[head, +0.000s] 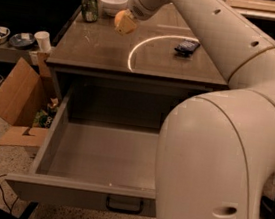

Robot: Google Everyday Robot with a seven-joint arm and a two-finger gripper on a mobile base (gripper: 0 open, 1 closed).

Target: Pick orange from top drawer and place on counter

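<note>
Grey metal is sitting nearest to you: the drawer (pixel 101 157) is standing pulled well out, its flat front facing you with the dark handle (pixel 124 204) hanging at the middle. To your right the white arm (pixel 212 156) is filling much of the view, its bulky lower link covering the drawer's right side and its upper link reaching away over the cabinet towards the far left. On the floor to the left, a cardboard box (pixel 16 95) is leaning open beside the cabinet, and above it a pale cup (pixel 43 41) is standing on a low side shelf.

Past the drawer, the counter (pixel 95 45) is lying flat and glossy, with the thin white arc (pixel 131 55) curving across its middle. A small dark object (pixel 187 47) is resting on the counter inside that arc, to the right.

Farther back, the gripper (pixel 123 24) is hanging over the far left part of the counter, outside the arc. It is gripping the orange (pixel 119 16), with a yellowish pad pressing against the fruit's near side. You cannot tell whether the orange is touching the surface or hanging just above it.

Behind it, a green can (pixel 89 4) is standing upright near the far left edge, and a white bowl (pixel 112 2) is sitting just beside the can, near the gripper.
</note>
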